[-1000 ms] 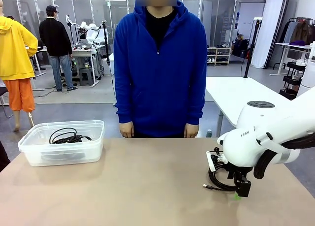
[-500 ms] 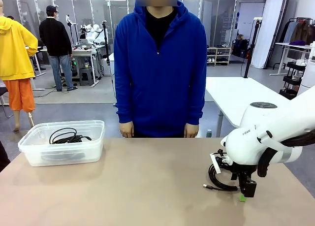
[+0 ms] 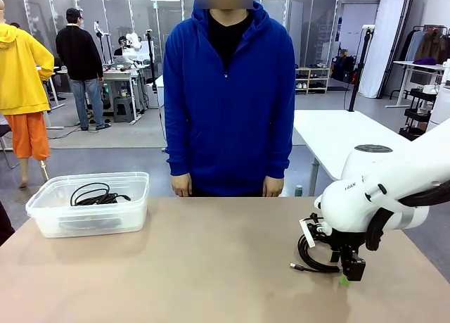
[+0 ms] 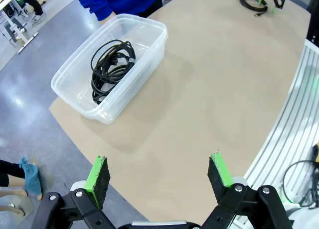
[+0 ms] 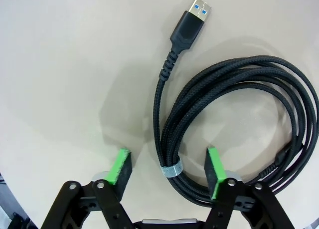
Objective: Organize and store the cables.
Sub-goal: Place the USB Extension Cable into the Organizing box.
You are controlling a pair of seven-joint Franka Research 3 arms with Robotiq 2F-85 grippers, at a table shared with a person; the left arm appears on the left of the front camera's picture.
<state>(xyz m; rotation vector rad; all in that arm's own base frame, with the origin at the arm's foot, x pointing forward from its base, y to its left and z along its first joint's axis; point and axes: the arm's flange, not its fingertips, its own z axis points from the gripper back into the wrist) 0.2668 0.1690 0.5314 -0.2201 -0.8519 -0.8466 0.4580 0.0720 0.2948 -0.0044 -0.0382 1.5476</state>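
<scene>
A coiled black braided cable with a USB plug lies on the tan table at the right; it also shows as the cable in the front view. My right gripper is down at the table and open. Its green pads stand on either side of the coil's taped section without pinching it. From the front, the right gripper sits just right of the coil. Another wound black cable rests inside the clear plastic bin. My left gripper hangs open and empty, high above the table's near left.
The clear bin stands at the table's far left. A person in a blue hoodie stands at the far edge with both hands hanging down. Bare tabletop stretches between the bin and the coil.
My right arm has come down and shifted slightly right, bringing the gripper to the table by the coil. The cable and bin have not moved.
</scene>
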